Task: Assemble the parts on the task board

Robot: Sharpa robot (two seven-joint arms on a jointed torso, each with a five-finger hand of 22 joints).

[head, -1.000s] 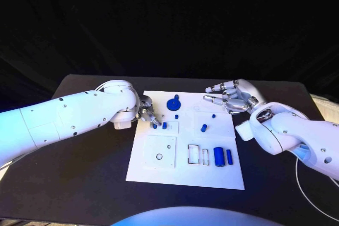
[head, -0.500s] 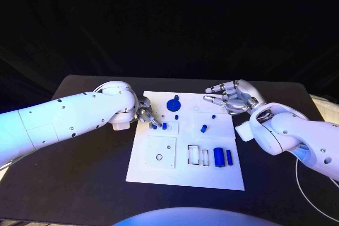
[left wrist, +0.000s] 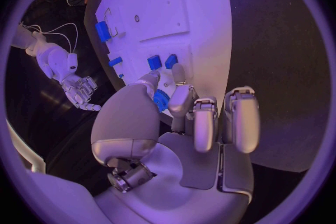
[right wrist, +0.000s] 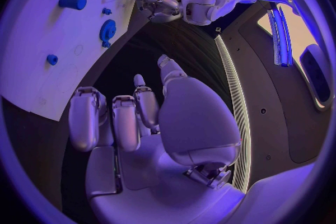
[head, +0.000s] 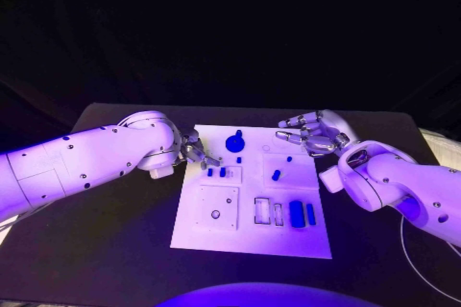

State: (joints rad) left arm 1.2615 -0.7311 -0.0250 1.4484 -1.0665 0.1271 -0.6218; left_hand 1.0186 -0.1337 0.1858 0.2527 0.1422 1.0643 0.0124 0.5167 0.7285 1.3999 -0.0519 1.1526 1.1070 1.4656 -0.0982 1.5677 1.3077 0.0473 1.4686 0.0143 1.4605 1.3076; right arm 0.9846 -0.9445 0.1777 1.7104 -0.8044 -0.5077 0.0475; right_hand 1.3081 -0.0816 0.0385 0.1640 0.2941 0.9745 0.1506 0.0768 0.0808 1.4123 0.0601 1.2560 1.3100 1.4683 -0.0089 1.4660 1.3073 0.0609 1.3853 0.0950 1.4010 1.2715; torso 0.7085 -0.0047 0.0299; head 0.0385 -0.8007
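Observation:
The white task board [head: 245, 237] lies in the middle of the table. On it are a blue gear [head: 234, 143], two small blue blocks [head: 217, 172], small blue pegs [head: 276, 175] and two blue cylinders [head: 302, 213]. My left hand [head: 199, 154] hovers at the board's left edge, its fingertips just short of the two blocks [left wrist: 162, 61]. The gear [left wrist: 161, 99] shows through the gap between thumb and finger, and I see nothing held. My right hand [head: 314, 133] hangs over the board's far right corner with its fingers spread and nothing in it.
A raised square plate [head: 219, 206] with two holes and two rectangular slots [head: 269, 211] sit on the board's near half. Black table [head: 106, 240] surrounds the board on all sides. A white cable [head: 423, 267] runs along the table's right edge.
My left arm has shifted slightly while its hand stays beside the two blocks. The right hand and the parts have not moved.

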